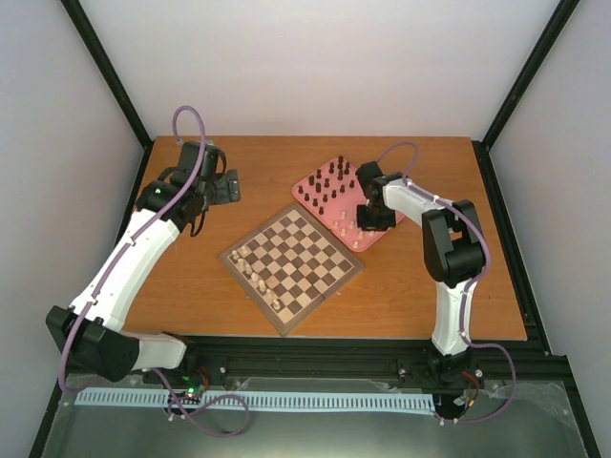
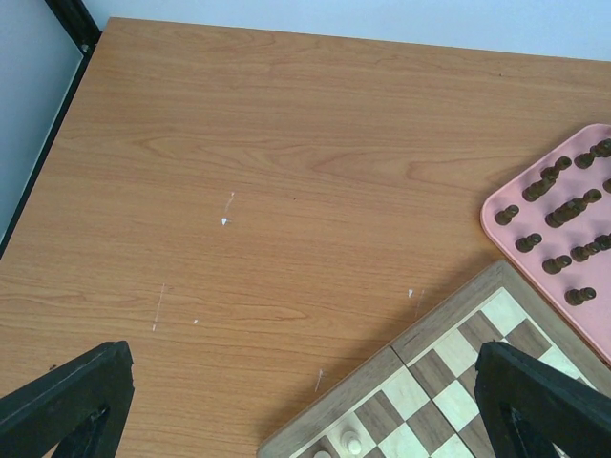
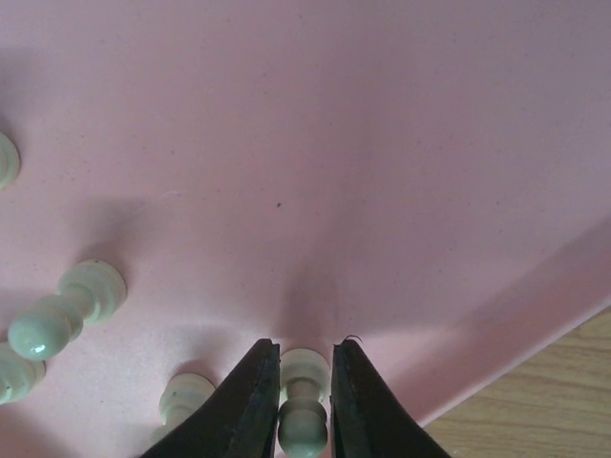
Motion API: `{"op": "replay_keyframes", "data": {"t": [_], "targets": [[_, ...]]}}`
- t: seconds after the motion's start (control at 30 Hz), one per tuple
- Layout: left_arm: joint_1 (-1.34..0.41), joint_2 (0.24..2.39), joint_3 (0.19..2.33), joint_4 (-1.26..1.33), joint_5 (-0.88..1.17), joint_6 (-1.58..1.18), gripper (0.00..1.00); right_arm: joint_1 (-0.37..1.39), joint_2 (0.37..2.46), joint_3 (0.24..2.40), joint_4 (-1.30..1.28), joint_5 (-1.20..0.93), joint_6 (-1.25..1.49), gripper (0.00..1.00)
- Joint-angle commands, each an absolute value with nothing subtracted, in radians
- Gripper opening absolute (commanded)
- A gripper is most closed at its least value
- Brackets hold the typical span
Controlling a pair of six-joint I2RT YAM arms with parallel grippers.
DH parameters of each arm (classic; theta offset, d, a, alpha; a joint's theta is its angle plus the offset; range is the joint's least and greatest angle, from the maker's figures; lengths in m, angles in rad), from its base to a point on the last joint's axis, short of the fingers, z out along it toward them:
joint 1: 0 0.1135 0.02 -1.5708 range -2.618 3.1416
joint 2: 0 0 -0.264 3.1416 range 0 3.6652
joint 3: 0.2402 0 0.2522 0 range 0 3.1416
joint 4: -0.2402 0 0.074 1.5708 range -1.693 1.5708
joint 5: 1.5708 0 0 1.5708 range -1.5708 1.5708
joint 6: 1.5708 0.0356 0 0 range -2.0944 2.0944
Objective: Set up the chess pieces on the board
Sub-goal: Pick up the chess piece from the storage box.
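Fingers of the right end effector (image 3: 305, 361) clamp a smooth, turned cream pawn (image 3: 304, 425) standing near the matte pink tray's (image 3: 382, 143) edge, just beside the checkered wooden board (image 1: 291, 258). Left end effector (image 2: 301, 363) hangs spread wide above the woodgrain worktop (image 2: 286, 143).

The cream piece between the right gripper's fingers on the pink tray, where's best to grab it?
Pinch the cream piece at the narrow neck below its round head, coming straight down: it stands upright on the pink tray, another piece close beside.
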State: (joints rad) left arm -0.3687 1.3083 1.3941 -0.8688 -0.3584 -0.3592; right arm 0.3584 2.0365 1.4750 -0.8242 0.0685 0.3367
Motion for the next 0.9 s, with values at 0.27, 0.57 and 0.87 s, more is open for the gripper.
{"op": "replay_keyframes", "data": {"t": [0.27, 0.57, 0.87], "targets": [[-0.376, 1.3, 1.398, -0.878, -0.367, -0.359, 1.0, 0.35, 2.031, 1.506, -0.855, 0.074, 0.339, 0.03], [-0.376, 1.31, 1.397, -0.873, -0.36, -0.367, 1.0, 0.368, 1.908, 1.587, -0.923, 0.114, 0.336, 0.03], [-0.376, 1.312, 1.402, -0.87, -0.353, -0.374, 1.0, 0.638, 1.931, 1.795, -1.057, 0.058, 0.365, 0.03]]}}
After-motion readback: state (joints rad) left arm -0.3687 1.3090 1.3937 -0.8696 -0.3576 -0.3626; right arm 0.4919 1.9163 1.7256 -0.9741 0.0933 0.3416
